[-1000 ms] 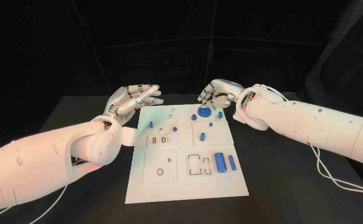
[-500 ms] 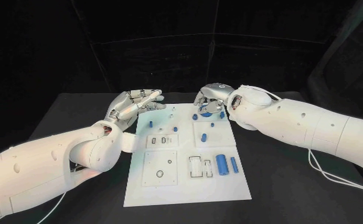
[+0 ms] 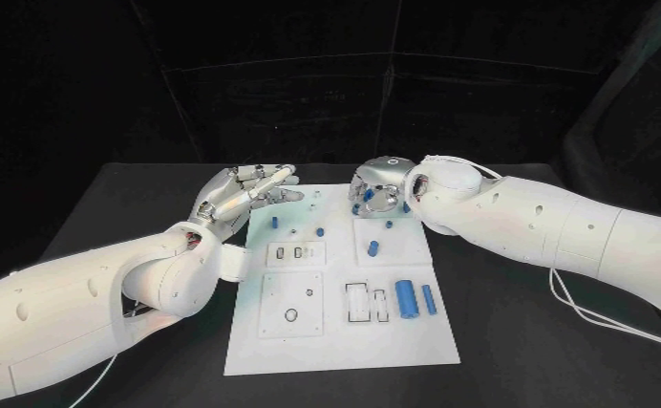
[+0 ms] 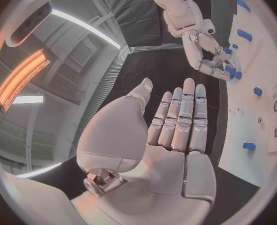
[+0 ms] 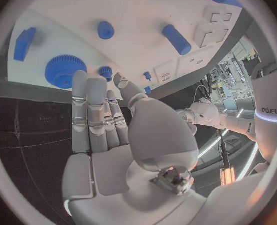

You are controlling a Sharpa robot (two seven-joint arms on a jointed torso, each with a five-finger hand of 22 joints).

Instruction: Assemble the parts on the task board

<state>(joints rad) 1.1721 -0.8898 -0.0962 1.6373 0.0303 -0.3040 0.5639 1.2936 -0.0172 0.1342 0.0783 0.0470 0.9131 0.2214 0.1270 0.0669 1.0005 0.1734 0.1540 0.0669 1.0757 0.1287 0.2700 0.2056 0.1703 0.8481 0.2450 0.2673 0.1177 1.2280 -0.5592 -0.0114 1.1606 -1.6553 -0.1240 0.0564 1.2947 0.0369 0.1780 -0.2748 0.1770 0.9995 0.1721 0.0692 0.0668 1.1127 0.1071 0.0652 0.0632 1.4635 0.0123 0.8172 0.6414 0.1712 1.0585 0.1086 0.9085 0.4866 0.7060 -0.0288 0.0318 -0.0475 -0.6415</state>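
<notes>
Board lies flat mid-table, long side running away from me. It carries recessed pockets: near the front I see a slotted pocket with pale pieces standing in it, and beside that a thick blue cylinder and a thinner blue bar lying on the plate. A square pocket at front left holds a dark ring. Mid-board, a small pocket has two pale inserts; a short blue peg lies on the right panel. Small blue studs dot the far half.

From the right wrist, a toothed blue gear sits on the board's far end, with a smaller blue stud close by the fingertips.

Right hand: fingers straight and close together, nothing held, poised above the gear. Left hand: palm flat, fingers extended, empty, off the board's far left corner.

Against a second ago: right hand has swung inward from the board's far right edge and now covers the gear from my head view. Left hand has barely shifted. Parts unmoved.
</notes>
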